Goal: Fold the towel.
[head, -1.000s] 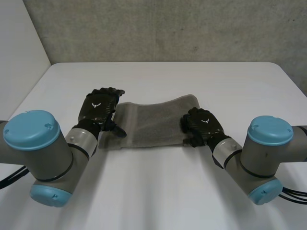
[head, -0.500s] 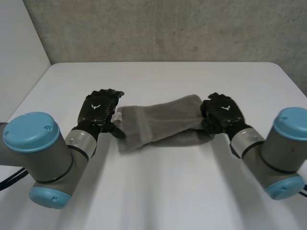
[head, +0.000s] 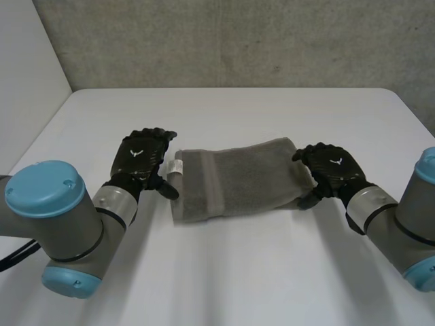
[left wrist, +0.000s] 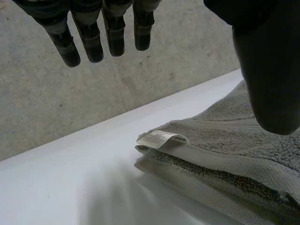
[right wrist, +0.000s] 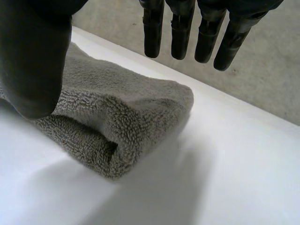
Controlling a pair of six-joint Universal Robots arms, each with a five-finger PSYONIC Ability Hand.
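Note:
A grey towel [head: 234,180] lies folded on the white table [head: 224,272], with a small white label [head: 177,166] at its left end. My left hand [head: 139,159] hovers open just beside that left end, its thumb [left wrist: 267,75] over the towel's edge [left wrist: 211,154] and its fingers [left wrist: 101,33] straight above the table. My right hand [head: 329,173] is open at the towel's right end; its fingers [right wrist: 206,33] hang straight above the rolled fold [right wrist: 122,122] and its thumb [right wrist: 33,56] is over the cloth. Neither hand holds the towel.
A concrete wall [head: 224,41] rises behind the table's far edge. Both grey arms with light-blue caps [head: 44,187] reach in from the near corners. White tabletop lies in front of and behind the towel.
My right hand carried the towel's near right part over and to the right, then let go and opened. The towel now lies doubled and flatter. My left hand stayed put.

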